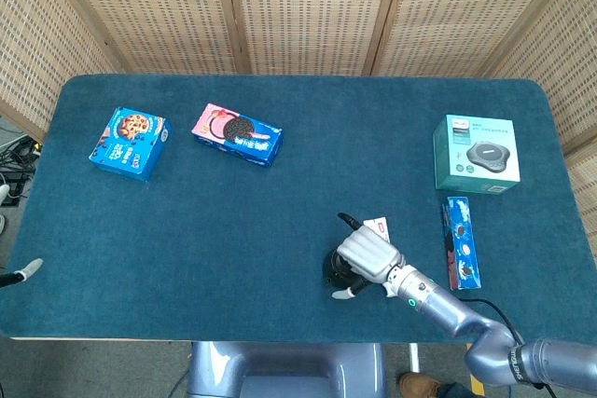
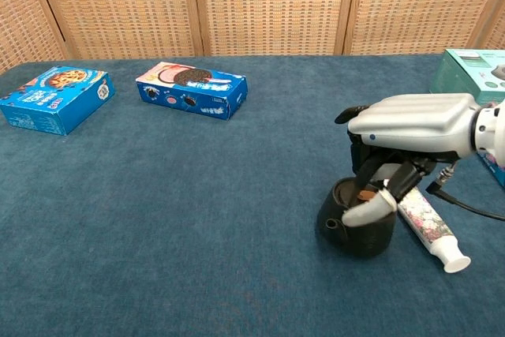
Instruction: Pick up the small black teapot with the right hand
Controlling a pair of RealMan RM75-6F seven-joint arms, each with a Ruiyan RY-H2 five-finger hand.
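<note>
Half done, by my read: right hand [image 2: 410, 136] sits over the small black teapot [image 2: 359, 226] at the table's [image 2: 197, 219] near right, fingers closed at its top. Grip looks made; lift-off unclear from these views.

The right hand [image 2: 398, 144] reaches in from the right on a silver forearm, its pale back turned up and roughly level. Its dark fingers [image 2: 379, 183] curl downward beneath the palm, closed at the top of the small black teapot [image 2: 359, 226] directly below it. In the head view the same hand [image 1: 368, 256] shows with fingers folded under.
</note>
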